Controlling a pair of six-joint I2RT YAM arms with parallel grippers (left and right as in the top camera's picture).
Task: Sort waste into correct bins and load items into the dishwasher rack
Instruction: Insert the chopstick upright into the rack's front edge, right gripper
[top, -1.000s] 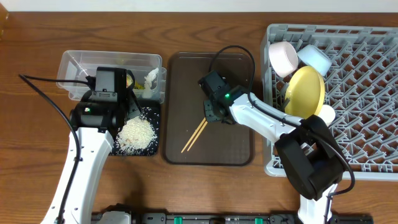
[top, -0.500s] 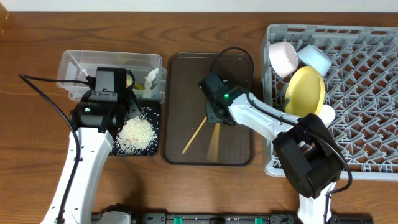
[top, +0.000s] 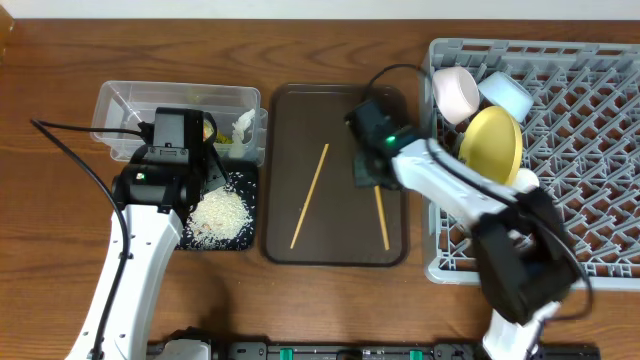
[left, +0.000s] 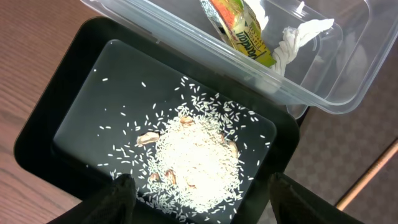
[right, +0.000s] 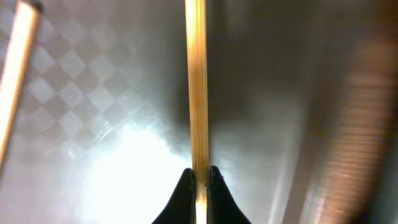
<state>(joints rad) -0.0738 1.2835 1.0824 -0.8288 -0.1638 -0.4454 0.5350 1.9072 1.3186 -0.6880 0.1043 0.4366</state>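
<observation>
My right gripper (top: 368, 178) is shut on one wooden chopstick (right: 196, 87) over the dark brown serving tray (top: 290, 110); the stick hangs toward the tray's right front (top: 381, 220). The other chopstick (top: 311, 196) lies on the tray, also in the right wrist view (right: 13, 81). My left gripper (left: 196, 199) is open above the black tray (left: 43, 124) holding the rice (left: 198, 163). The clear tub (left: 329, 68) holds the snack wrapper (left: 239, 31) and tissue (left: 298, 37). The grey rack (top: 590, 150) holds the yellow plate (top: 490, 147), white bowl (top: 456, 93), blue bowl (top: 506, 95) and a pale cup (top: 524, 183).
The tub (top: 120, 100) and black tray (top: 215, 240) sit left of the brown tray. The rack fills the right side. Bare wooden table (top: 50, 250) lies at the front left.
My right gripper has taken hold of one chopstick and moved right toward the rack, splitting the pair. The other chopstick stays on the tray. The left arm has not moved.
</observation>
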